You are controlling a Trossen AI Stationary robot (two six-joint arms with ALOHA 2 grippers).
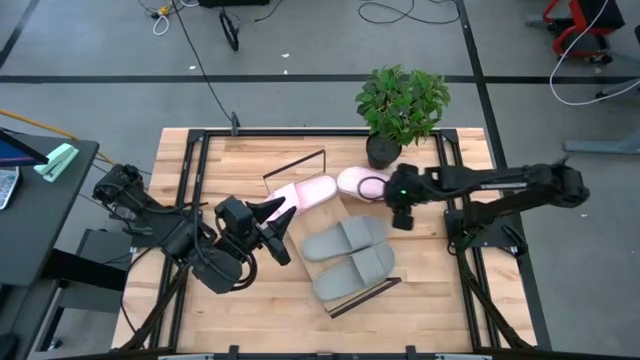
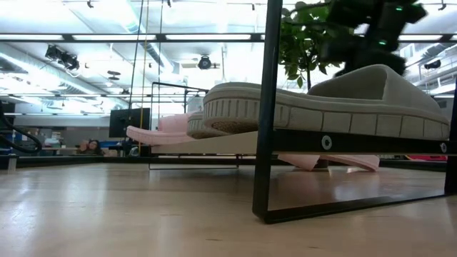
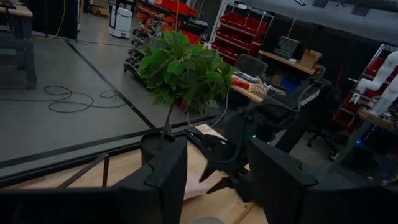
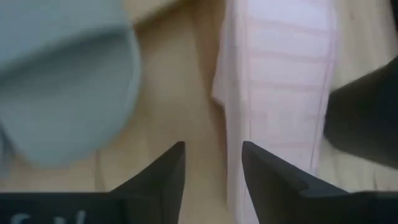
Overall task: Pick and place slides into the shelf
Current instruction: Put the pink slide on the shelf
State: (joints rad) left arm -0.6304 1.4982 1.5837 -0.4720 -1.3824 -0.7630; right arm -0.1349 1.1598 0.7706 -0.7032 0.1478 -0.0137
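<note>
Sandals in grey (image 1: 347,255) already lie on the shelf (image 1: 312,272), so I hover my right hand (image 1: 400,214), fingers parted and empty, over a pink sandal (image 1: 362,184) by the shelf edge; next I must lower and grip.

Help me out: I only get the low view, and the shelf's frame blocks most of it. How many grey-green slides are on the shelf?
Observer: Two grey-green slides lie side by side on the shelf.
Operator: I see pink behind them. Where is the pink slide nearest the plant?
Observer: That pink slide lies right beside the plant pot, at the shelf's far end.
Operator: Is an arm on it?
Observer: No. The right gripper hovers by it with its jaws open and empty.
</note>
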